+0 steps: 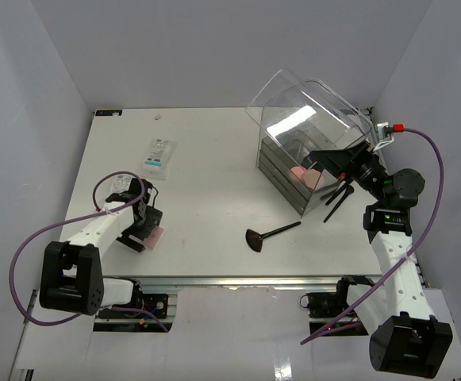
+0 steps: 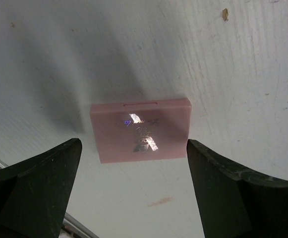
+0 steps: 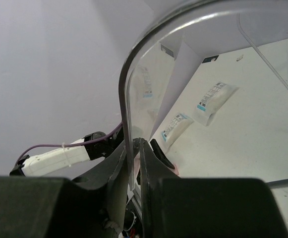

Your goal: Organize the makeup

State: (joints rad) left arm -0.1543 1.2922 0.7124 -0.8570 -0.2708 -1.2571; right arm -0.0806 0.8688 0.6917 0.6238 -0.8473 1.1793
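Sponges [image 1: 305, 176] are stowed in the box [image 1: 282, 171], its lid [image 3: 126, 74] pinched by the right gripper [image 3: 136, 148]. Left on the table [image 1: 214, 143] are the fan brush [image 1: 271, 234], packet [image 1: 159, 154] and compact [image 2: 141, 130], the last straddled by the spread left gripper [image 2: 133, 151].

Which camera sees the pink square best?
The left wrist view: the pink compact fills the middle, shiny print showing. The top view shows a pink sliver by the left gripper; the right wrist view shows only a bit.

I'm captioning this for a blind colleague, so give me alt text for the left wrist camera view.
A flat pink square compact with a shiny silver print lies on the white table between the two dark fingers of the open left gripper, a gap showing on the left side.
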